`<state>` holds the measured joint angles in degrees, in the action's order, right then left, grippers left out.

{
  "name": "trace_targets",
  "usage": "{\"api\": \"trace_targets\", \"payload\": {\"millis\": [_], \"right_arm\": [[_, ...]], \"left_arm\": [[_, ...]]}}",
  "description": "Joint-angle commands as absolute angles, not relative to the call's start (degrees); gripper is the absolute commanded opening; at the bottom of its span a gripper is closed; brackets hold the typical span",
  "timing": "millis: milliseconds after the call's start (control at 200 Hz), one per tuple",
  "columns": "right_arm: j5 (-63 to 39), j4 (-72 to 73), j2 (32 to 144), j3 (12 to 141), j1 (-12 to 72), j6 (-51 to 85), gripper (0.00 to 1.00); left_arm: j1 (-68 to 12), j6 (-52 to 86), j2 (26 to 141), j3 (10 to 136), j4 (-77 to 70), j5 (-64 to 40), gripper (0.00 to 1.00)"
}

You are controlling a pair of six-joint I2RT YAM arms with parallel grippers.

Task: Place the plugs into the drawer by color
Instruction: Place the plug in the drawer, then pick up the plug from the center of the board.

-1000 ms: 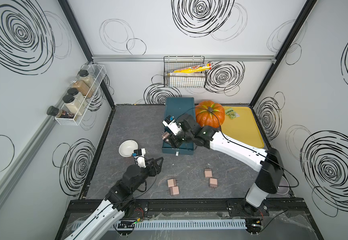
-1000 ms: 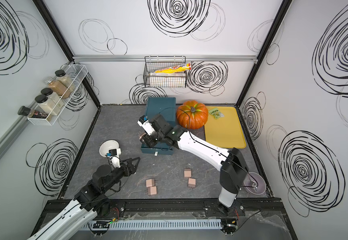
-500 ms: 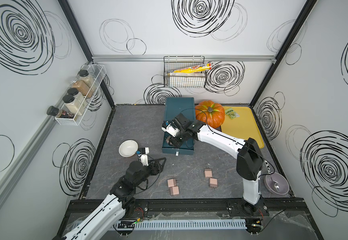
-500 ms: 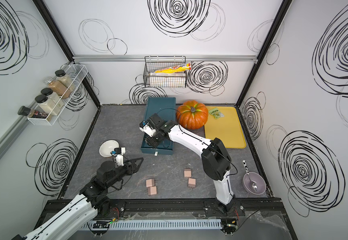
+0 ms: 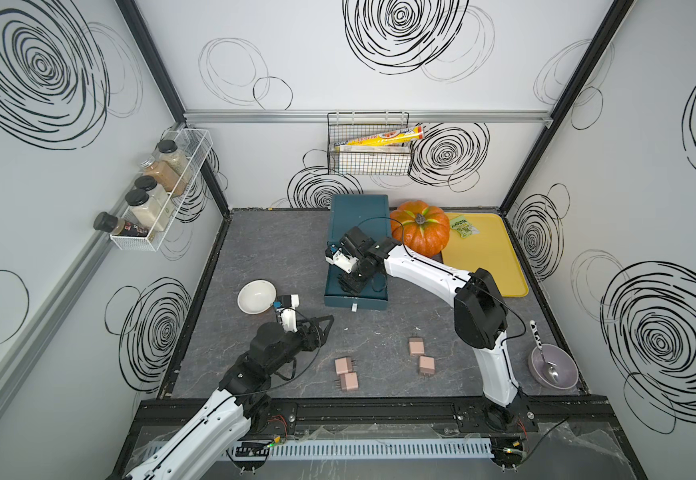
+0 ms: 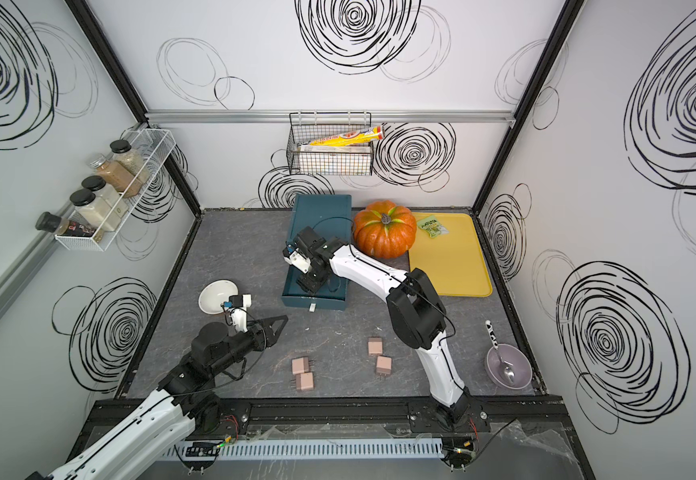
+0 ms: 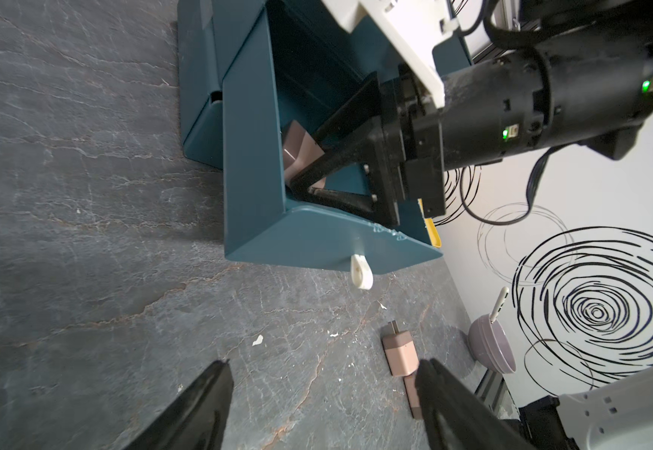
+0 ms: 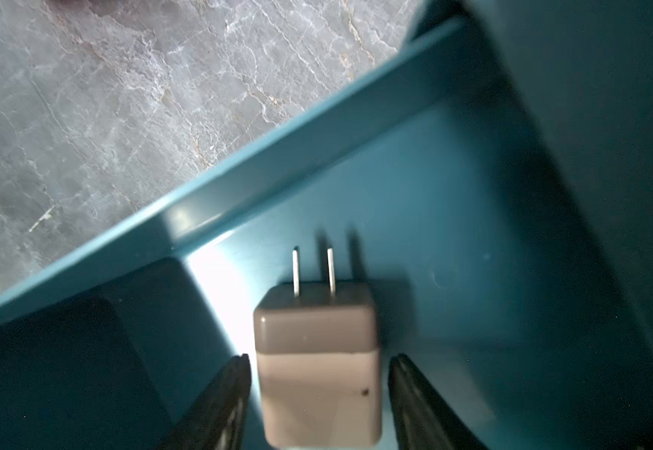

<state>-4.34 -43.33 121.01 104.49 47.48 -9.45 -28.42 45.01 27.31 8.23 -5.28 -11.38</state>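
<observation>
Right gripper (image 8: 319, 364) fingers apart, slim gaps flanking the pink plug (image 8: 317, 393) inside the drawer (image 8: 356, 128), near its wall; left gripper (image 7: 324, 368) spread wide over the table (image 7: 83, 233).

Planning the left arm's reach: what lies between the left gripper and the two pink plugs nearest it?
Only bare tabletop separates the left gripper and those pink plugs, in both top views.

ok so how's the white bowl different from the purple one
The white bowl is empty; the purple bowl holds a spoon. The white bowl sits toward the left side of the table; the purple bowl sits in its front right corner. Both are round, upright and rest directly on the table.
</observation>
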Motion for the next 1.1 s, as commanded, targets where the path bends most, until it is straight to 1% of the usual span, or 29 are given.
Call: {"api": "trace_targets", "payload": {"millis": [0,100,130,255,320,380,441,491,591,701,771,901,956,976,1001,1041,1096], "right_arm": [[-5.90,-45.44,117.87,105.99,47.37,-8.43,0.66],[-6.62,-44.75,114.09,105.39,47.37,-8.12,0.77],[-6.55,-44.78,113.16,105.14,47.37,-8.22,0.79],[-5.71,-44.27,109.73,103.08,47.29,-7.19,0.79],[-7.04,-42.55,107.57,100.38,47.29,-7.31,0.79],[-6.04,-40.10,106.19,98.01,47.15,-7.24,0.79],[-6.14,-41.66,105.76,98.66,47.11,-6.22,0.79],[-6.87,-41.14,103.32,96.91,47.11,-4.71,0.78],[-6.40,-36.03,92.93,86.05,47.11,0.49,0.77],[-4.41,-32.44,80.20,72.43,47.03,7.81,0.77],[-2.26,-32.36,74.00,65.37,46.85,12.24,0.77],[3.24,-36.73,65.49,56.61,46.84,20.84,0.77],[6.89,-35.69,60.36,50.63,46.84,26.28,0.77],[7.19,-34.66,58.58,48.03,46.83,28.31,0.78],[7.30,-33.43,56.79,45.22,46.78,30.53,0.83],[7.05,-32.05,55.45,41.12,46.76,32.52,0.83],[6.48,-31.44,56.37,37.63,46.76,34.00,0.85]], "left_arm": [[-28.06,43.60,26.35,7.92,-6.95,-11.95,0.82],[-28.03,42.02,26.61,8.45,-6.66,-13.89,0.86],[-28.04,41.28,26.91,8.89,-6.41,-14.96,0.87],[-28.28,39.86,27.94,9.32,-4.94,-16.51,0.84],[-28.67,40.97,28.05,8.60,-6.47,-17.04,0.84],[-28.91,41.06,28.44,8.46,-6.92,-16.63,0.84],[-28.97,40.31,29.23,9.13,-6.24,-16.67,0.84],[-29.39,40.00,30.24,9.50,-6.35,-17.40,0.83],[-32.65,38.89,33.48,10.68,-7.11,-17.31,0.82],[-38.91,37.51,37.07,13.06,-7.03,-13.23,0.81],[-41.35,36.71,38.32,13.82,-7.48,-12.06,0.81],[-41.74,35.47,39.16,14.55,-8.23,-13.89,0.82],[-41.75,35.16,39.35,14.32,-9.29,-15.06,0.82],[-41.74,35.07,39.51,14.11,-9.88,-15.62,0.82],[-41.75,35.15,39.69,13.75,-10.98,-16.24,0.82],[-41.75,35.24,40.31,13.28,-12.21,-17.20,0.82],[-41.77,35.04,41.22,13.57,-11.98,-17.91,0.83]]}}
